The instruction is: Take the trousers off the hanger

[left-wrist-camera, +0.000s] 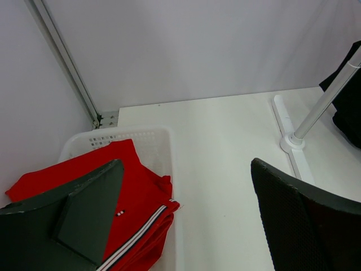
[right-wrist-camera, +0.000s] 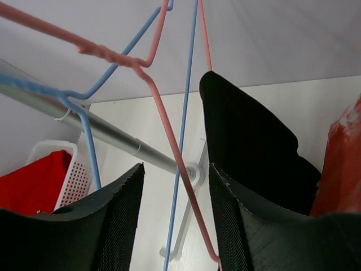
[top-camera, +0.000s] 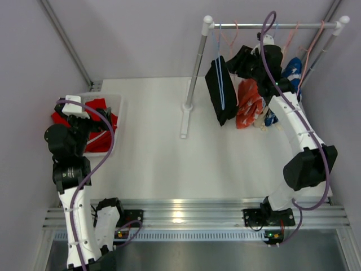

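The black trousers (top-camera: 221,90) with a blue hanger's wires in front of them hang from the rail (top-camera: 271,25) of the rack; in the right wrist view their fabric (right-wrist-camera: 248,135) lies just outside my right finger. My right gripper (top-camera: 245,61) is up at the rail beside them. Its jaws (right-wrist-camera: 175,169) stand partly apart, with a pink hanger wire (right-wrist-camera: 163,130) and a blue hanger wire (right-wrist-camera: 183,130) running through the gap; neither pad presses a wire. The red trousers (left-wrist-camera: 135,186) lie in the white basket (left-wrist-camera: 152,138). My left gripper (left-wrist-camera: 186,164) hovers wide open over the basket's right rim, holding nothing.
An orange-and-white garment (top-camera: 248,104) and a blue-and-white one (top-camera: 291,73) hang right of the black trousers. The rack's post (top-camera: 194,70) and foot (top-camera: 184,121) stand mid-table. The basket (top-camera: 115,113) sits at the left wall.
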